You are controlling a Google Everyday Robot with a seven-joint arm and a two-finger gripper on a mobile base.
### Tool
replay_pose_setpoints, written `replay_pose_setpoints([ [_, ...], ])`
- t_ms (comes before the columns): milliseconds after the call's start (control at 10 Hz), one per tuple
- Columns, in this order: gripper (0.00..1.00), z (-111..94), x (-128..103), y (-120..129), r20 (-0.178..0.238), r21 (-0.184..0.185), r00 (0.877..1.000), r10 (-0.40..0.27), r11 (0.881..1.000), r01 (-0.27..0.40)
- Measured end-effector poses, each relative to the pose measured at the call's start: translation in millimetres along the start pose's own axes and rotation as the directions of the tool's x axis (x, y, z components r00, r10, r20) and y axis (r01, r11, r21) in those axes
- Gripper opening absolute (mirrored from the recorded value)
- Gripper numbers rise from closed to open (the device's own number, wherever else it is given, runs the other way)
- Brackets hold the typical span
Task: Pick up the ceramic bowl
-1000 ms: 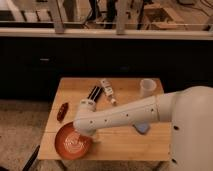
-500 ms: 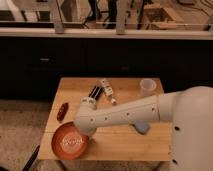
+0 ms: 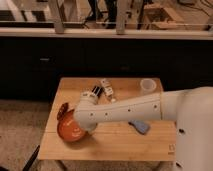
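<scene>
The ceramic bowl [image 3: 69, 130], orange-red, wide and shallow, is tilted up at the front left of the wooden table [image 3: 125, 145], its inside facing me. My gripper [image 3: 81, 120] is at the end of the white arm, at the bowl's upper right rim, shut on the rim. The wrist hides the fingers and part of the bowl.
A small translucent cup [image 3: 146, 86] stands at the back right. A dark bottle [image 3: 95, 93] and a white packet [image 3: 107, 90] lie at the back middle. A red-brown item [image 3: 62, 109] lies at the left edge. A blue object [image 3: 140, 126] lies under my arm.
The bowl has risen off the table at the side by my gripper and shifted back. My gripper has moved up and slightly back with it.
</scene>
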Motion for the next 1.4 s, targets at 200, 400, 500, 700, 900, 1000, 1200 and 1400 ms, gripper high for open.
replay_pose_setpoints([
  [200,0.0,-1,-2,0,0.006,-0.005,1.0,-0.006,1.0,0.006],
  [400,0.0,-9,-1,2,0.002,-0.01,1.0,-0.011,1.0,0.011],
  [500,0.0,-10,-1,3,0.001,-0.014,1.0,-0.012,1.0,0.012],
  [700,0.0,-12,0,4,0.001,-0.019,1.0,-0.013,1.0,0.013],
  [900,0.0,-15,0,4,-0.002,-0.02,1.0,-0.017,1.0,0.017],
  [1000,0.0,-16,-1,5,-0.004,-0.022,1.0,-0.018,1.0,0.018],
  [1200,0.0,-18,-1,7,-0.007,-0.026,1.0,-0.021,0.999,0.02],
  [1400,0.0,-21,-1,8,-0.012,-0.028,1.0,-0.024,0.999,0.024],
])
